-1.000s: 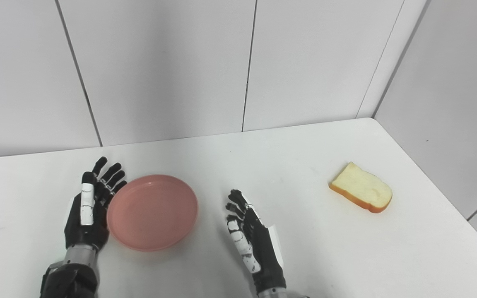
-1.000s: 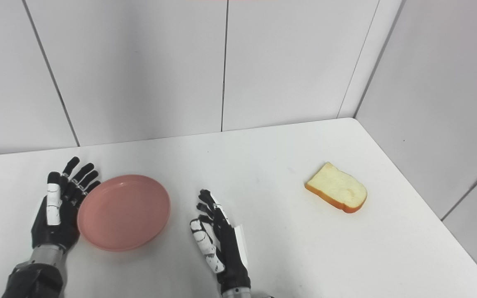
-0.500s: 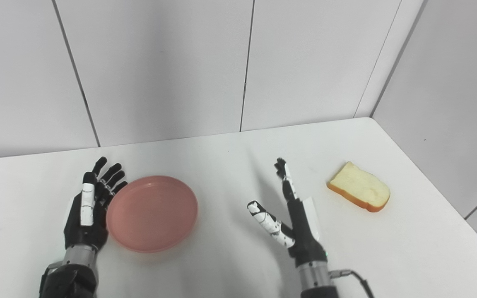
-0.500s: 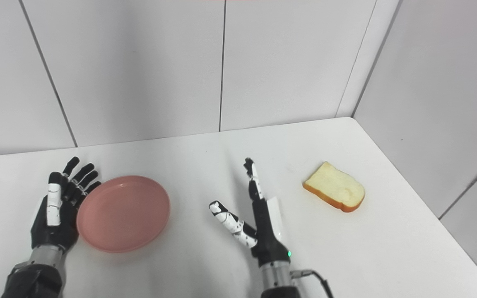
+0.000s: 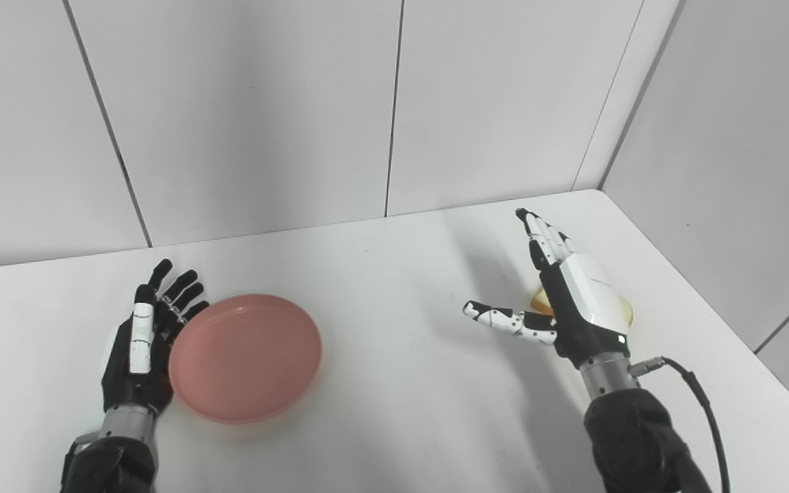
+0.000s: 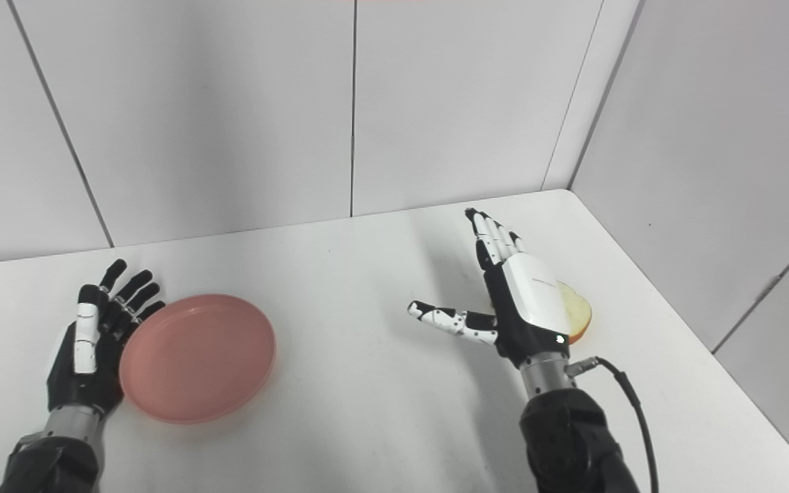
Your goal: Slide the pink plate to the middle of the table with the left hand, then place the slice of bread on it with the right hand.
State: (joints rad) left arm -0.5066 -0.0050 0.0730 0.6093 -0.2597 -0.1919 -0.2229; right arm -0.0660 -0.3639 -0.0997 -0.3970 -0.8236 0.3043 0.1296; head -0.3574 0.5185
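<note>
White table (image 5: 394,411): left hand (image 5: 144,342) spread beside pink plate (image 5: 245,356); right hand (image 5: 566,294) spread, empty, over bread (image 6: 576,311).

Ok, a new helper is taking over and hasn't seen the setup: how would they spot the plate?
Look at the white table set into a corner of grey wall panels. On its left side, beside the open black left hand, lies the pink plate: round, shallow and empty, the only pink thing on the white tabletop.
</note>
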